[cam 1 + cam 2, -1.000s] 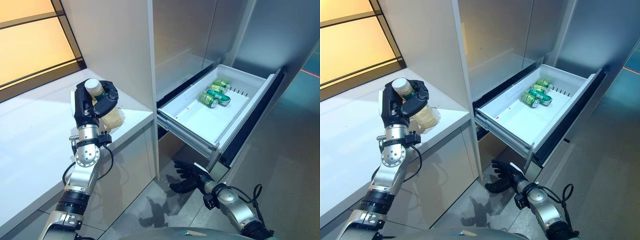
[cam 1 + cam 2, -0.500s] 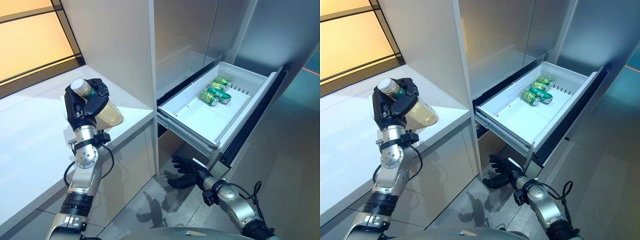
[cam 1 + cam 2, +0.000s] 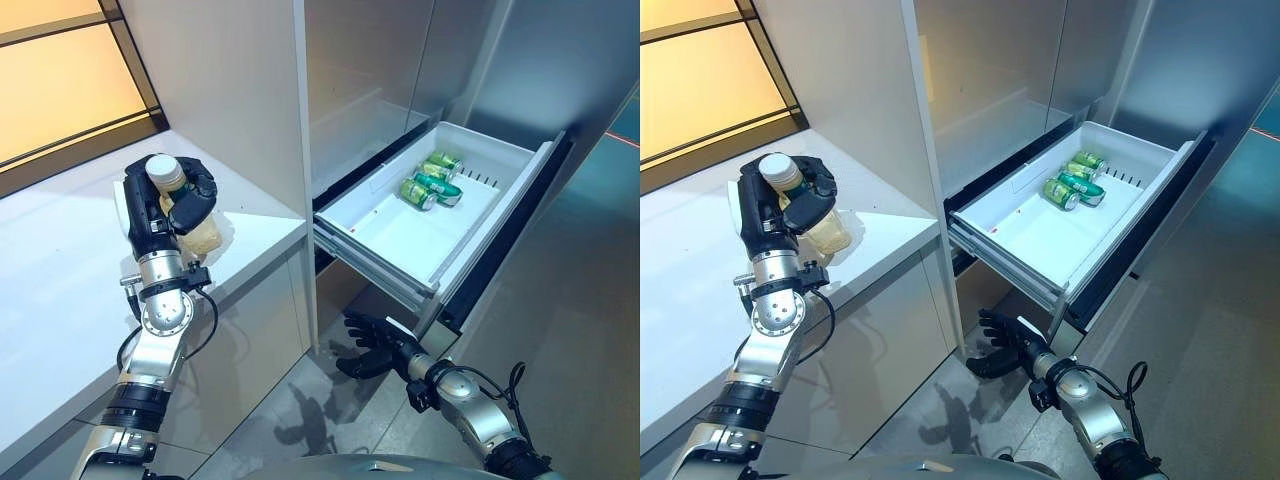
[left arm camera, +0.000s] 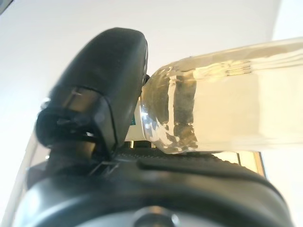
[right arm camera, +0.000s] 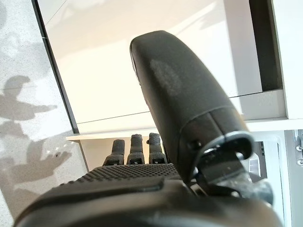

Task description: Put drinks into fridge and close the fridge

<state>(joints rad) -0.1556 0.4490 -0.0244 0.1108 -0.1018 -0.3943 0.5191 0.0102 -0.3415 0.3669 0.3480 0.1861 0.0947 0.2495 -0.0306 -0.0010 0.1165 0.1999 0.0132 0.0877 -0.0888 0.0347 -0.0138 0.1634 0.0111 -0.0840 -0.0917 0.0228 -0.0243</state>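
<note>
My left hand point(image 3: 168, 205) is shut on a clear bottle of pale yellow drink point(image 3: 202, 234) with a white cap point(image 3: 162, 171), held above the white counter point(image 3: 70, 270). In the left wrist view the bottle point(image 4: 227, 99) lies across the palm under the thumb. The white fridge drawer point(image 3: 425, 230) stands pulled out to the right, with three green cans point(image 3: 428, 186) lying at its far end. My right hand point(image 3: 375, 348) hangs open low, below the drawer's front corner, holding nothing.
A tall white cabinet panel point(image 3: 225, 100) rises between the counter and the fridge opening. The grey fridge door point(image 3: 560, 80) stands behind the drawer. Grey floor point(image 3: 570, 340) lies below and to the right.
My left hand has turned the bottle from tilted to more upright and shifted slightly. The right hand has barely moved.
</note>
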